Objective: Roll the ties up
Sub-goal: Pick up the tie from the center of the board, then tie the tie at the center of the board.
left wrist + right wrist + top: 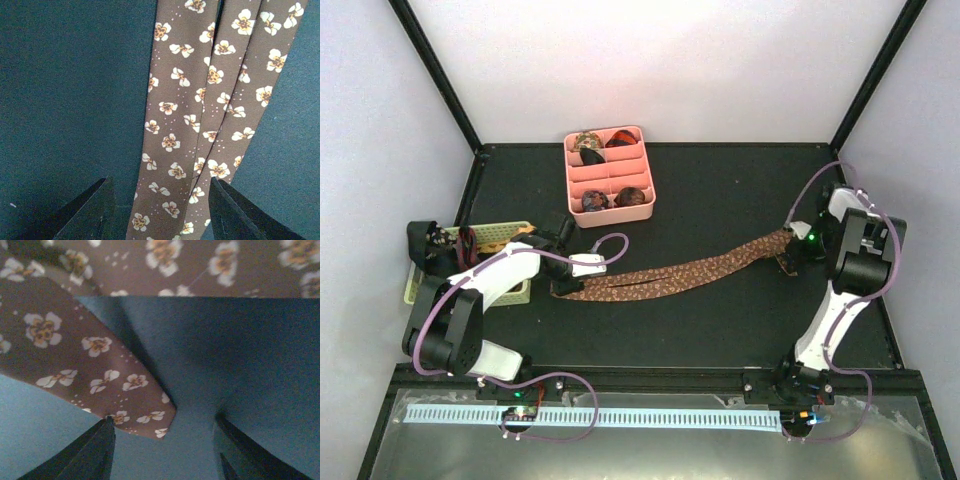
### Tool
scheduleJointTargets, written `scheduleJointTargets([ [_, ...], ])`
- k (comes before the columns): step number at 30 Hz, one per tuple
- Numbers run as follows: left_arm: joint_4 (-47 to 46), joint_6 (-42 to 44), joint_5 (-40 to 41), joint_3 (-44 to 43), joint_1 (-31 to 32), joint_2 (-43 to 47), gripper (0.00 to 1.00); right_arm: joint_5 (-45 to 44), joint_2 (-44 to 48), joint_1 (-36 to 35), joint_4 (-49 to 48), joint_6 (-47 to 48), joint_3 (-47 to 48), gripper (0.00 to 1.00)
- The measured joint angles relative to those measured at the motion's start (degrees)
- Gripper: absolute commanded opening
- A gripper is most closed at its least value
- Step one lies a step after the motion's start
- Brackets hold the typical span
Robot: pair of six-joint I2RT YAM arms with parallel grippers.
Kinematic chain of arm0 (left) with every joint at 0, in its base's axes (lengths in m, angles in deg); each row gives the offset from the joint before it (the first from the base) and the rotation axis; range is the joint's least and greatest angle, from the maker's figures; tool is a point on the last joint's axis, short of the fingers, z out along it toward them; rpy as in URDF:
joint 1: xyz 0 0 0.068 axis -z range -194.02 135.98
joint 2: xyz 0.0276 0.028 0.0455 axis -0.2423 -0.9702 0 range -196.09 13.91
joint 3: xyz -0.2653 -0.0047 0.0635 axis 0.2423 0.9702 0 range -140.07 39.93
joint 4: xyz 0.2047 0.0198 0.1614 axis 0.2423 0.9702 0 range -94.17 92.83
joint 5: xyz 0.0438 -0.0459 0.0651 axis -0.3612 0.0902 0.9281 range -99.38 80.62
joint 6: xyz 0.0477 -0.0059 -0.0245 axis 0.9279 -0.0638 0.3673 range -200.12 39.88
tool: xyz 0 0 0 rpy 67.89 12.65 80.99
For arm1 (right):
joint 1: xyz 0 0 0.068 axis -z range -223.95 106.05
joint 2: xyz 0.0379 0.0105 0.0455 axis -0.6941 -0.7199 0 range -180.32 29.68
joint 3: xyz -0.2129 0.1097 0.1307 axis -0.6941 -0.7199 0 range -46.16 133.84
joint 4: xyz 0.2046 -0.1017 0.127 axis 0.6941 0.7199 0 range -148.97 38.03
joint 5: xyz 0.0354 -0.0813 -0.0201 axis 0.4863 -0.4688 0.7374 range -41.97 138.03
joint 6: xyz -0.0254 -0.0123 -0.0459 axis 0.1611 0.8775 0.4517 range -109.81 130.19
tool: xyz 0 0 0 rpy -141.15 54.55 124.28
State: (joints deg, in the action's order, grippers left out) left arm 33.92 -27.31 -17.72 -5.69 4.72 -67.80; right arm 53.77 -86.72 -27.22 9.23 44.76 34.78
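Overhead, a brown floral tie [680, 272] lay stretched slantwise across the black counter [720, 190], its ends reaching toward the two arms. The left tool [572, 278] sat at the tie's left end and the right tool [788, 250] at its right end. Behind the tie and well apart from it stood a pink divided tray [642, 175] with rolled ties [595, 200] in several compartments. A pale woven basket [505, 232] stood at the counter's left edge, partly hidden by the left arm; what it held was too unclear to name.

From the left wrist, the left tool [160, 182] was spread, its dark fingers [92, 212] standing either side of the tie [200, 100]. The fabric lay flat on the counter [65, 100] in overlapping lengthwise folds and ran away from the camera. It passed between the fingers without being pinched.

From the right wrist, the right tool [164, 419] was likewise spread and pinched nothing. The tie's [75, 355] pointed end lay on the counter [225, 355] with its edge just at the left-hand finger [90, 455], its tip falling between the two fingers. Another stretch of the same fabric crossed the top of that view.
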Motion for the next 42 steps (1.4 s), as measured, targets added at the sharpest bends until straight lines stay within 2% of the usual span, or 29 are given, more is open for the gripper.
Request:
scheduleJointTargets([
  [5, -0.04, -0.02, 0.00, 0.00, 0.00, 0.00, 0.54, -1.40, 4.09, -1.40, -4.24, -0.31, -5.97, 0.43],
  [7, -0.07, -0.07, 0.00, 0.00, 0.00, 0.00, 0.54, -2.23, 6.21, -2.14, -6.62, -0.04, -8.79, 0.36],
  [9, -0.11, -0.13, 0.00, 0.00, 0.00, 0.00, 0.54, -2.80, 8.11, -2.95, -8.61, 0.42, -11.41, 0.22],
  [11, -0.20, -0.20, 0.02, 0.00, 0.00, 0.00, 0.54, -3.13, 9.55, -3.61, -10.05, 1.03, -13.42, 0.03],
  [12, -0.26, -0.26, 0.02, 0.00, 0.00, -0.02, 0.54, -3.06, 10.03, -3.80, -10.51, 1.03, -14.19, 0.02],
  [17, -0.44, -0.42, 0.11, 0.00, 0.00, -0.02, 0.54, -3.54, 10.29, -4.17, -11.10, 2.97, -13.22, 0.02],
  [23, -0.48, -0.42, 0.20, 0.00, 0.00, -0.02, 0.54, -5.60, 10.27, -4.17, -11.43, 9.46, -2.54, 0.02],
  [24, -0.46, -0.42, 0.22, 0.00, 0.00, -0.02, 0.54, -5.75, 10.03, -4.17, -11.26, 10.78, -0.33, 0.04],
  [27, -0.48, -0.42, 0.28, 0.00, 0.00, -0.02, 0.54, -5.88, 7.98, -4.17, -10.80, 13.49, 5.09, 0.30],
  [30, -0.46, -0.42, 0.44, 0.00, 0.00, -0.02, 0.54, -7.23, 4.46, -4.17, -10.82, 16.81, 8.31, 0.41],
  [35, -0.46, -0.57, 0.61, 0.00, 0.00, 0.00, 0.54, -8.44, -2.01, -3.19, -7.67, 18.43, 11.58, 0.43],
  [42, -0.33, -1.20, 0.55, -0.02, 0.00, 0.76, 0.54, -3.91, -14.32, 1.53, -0.04, 12.46, 30.29, 0.42],
])
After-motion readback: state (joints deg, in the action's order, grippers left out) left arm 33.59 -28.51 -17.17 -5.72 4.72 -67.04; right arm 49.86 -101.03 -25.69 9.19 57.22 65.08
